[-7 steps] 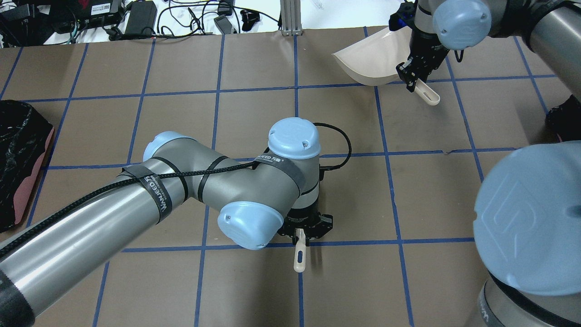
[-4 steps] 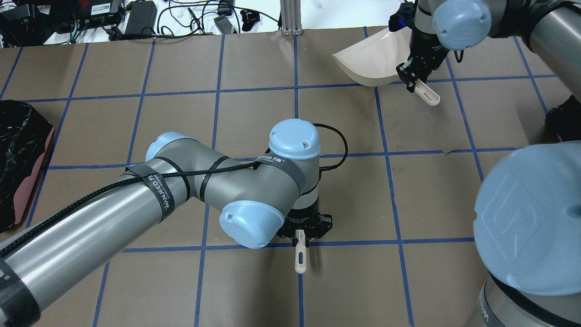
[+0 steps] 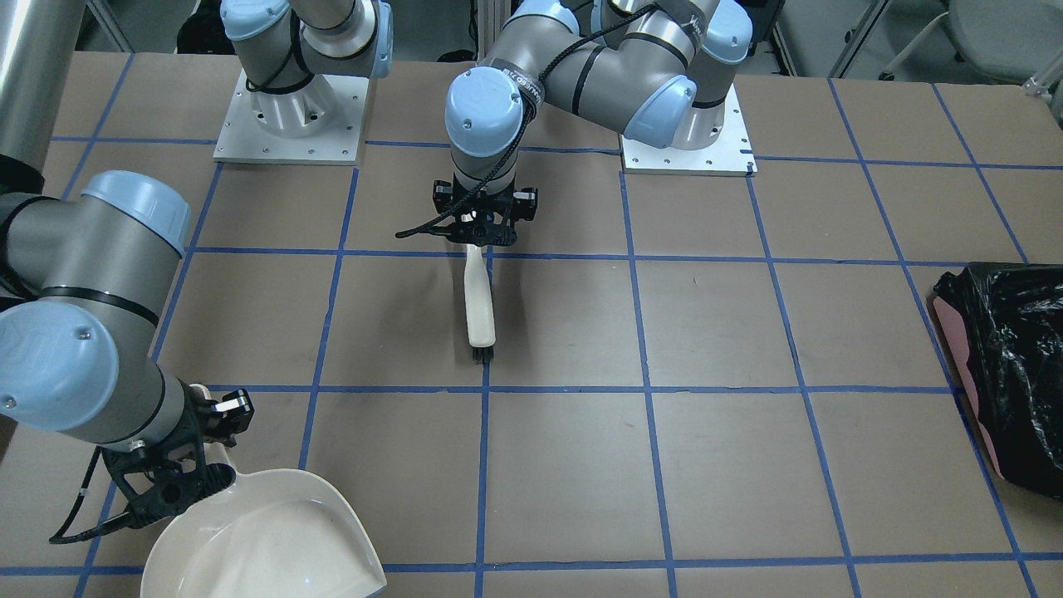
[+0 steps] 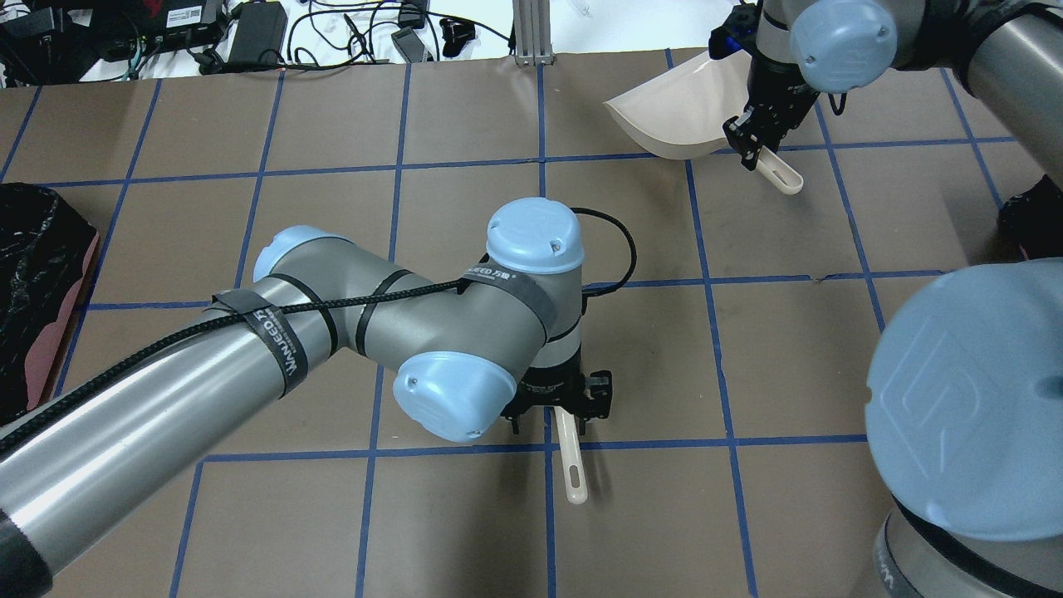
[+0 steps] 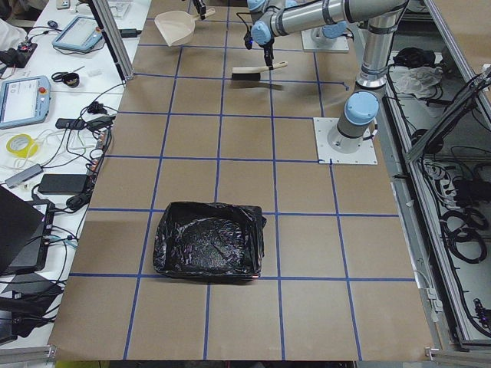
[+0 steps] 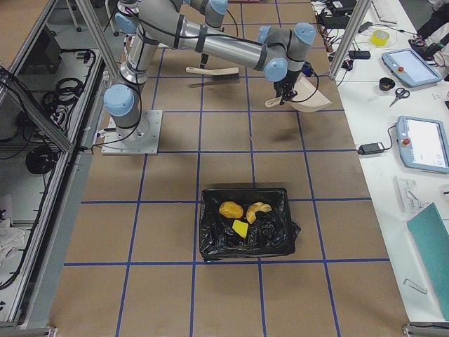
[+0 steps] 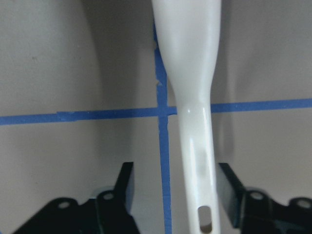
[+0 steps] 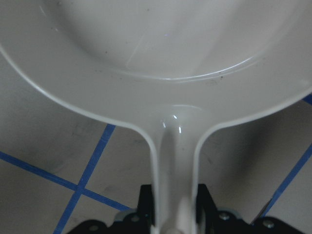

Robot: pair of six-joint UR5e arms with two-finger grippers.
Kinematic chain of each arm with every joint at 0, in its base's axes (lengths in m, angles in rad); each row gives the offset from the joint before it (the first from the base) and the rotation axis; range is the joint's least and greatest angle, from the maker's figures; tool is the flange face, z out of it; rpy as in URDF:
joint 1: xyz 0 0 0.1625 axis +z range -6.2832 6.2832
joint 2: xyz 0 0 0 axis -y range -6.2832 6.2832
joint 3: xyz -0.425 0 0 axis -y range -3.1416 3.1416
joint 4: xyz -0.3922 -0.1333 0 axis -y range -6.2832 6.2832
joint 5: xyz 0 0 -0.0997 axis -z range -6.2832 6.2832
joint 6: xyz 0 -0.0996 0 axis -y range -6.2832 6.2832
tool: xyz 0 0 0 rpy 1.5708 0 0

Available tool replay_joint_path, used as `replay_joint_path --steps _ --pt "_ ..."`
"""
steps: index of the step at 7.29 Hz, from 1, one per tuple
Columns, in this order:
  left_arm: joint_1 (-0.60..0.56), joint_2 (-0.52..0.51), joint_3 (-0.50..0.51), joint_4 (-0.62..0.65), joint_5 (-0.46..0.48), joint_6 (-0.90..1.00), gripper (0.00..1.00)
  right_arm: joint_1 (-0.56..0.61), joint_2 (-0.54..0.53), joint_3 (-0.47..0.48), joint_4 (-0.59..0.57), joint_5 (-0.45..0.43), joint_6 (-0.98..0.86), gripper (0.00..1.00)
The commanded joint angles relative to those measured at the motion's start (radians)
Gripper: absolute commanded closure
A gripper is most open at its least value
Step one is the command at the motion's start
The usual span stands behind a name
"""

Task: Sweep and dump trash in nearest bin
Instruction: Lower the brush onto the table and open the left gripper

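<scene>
The trash lies inside the black-bagged bin (image 6: pixel 245 225) in the exterior right view: an orange-brown lump (image 6: pixel 229 209), a cream curved piece (image 6: pixel 258 209) and a yellow sponge wedge (image 6: pixel 240 229). My left gripper (image 3: pixel 482 237) (image 4: pixel 560 411) (image 7: pixel 175 180) is open, its jaws apart on either side of the white brush's handle (image 7: pixel 195 122). The brush (image 3: pixel 477 307) (image 4: pixel 573 473) lies flat on the table. My right gripper (image 4: pixel 751 145) (image 8: pixel 175 195) is shut on the handle of the white dustpan (image 3: pixel 266 531) (image 4: pixel 673 108) (image 8: pixel 161 39), which looks empty.
A second black-bagged bin (image 5: pixel 207 241) (image 3: pixel 1005 374) (image 4: pixel 33 282) stands at the table's end on my left side. Cables and power bricks (image 4: pixel 257 29) lie beyond the table's far edge. Blue tape lines grid the brown table (image 4: pixel 781 357).
My left gripper has opened off the brush handle, and the handle now sticks out further and slants slightly right. My left arm shifted a little. The right arm and dustpan barely moved.
</scene>
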Motion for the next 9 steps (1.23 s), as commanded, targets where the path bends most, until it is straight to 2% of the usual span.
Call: replay_joint_path --steps 1,2,3,4,5,7,9 --pt "0.055 0.032 0.137 -0.104 0.055 0.081 0.0 0.013 0.0 0.001 -0.008 0.002 -0.007 1.0" --pt "0.109 0.056 0.174 -0.116 0.113 0.138 0.0 0.049 0.008 0.001 -0.003 0.004 0.006 1.0" --pt "0.208 0.078 0.208 -0.118 0.119 0.216 0.0 0.098 0.008 0.001 -0.003 0.004 0.045 1.0" --pt "0.305 0.11 0.229 -0.118 0.129 0.297 0.0 0.147 0.011 0.001 0.0 0.007 0.207 1.0" --pt "0.38 0.13 0.233 -0.118 0.164 0.339 0.0 0.203 0.02 -0.002 -0.002 0.031 0.292 1.0" --pt "0.445 0.18 0.219 -0.141 0.186 0.434 0.0 0.31 0.057 -0.009 0.01 0.036 0.473 1.0" --pt "0.454 0.213 0.208 -0.138 0.179 0.488 0.0 0.33 0.092 -0.025 0.048 0.108 0.583 1.0"
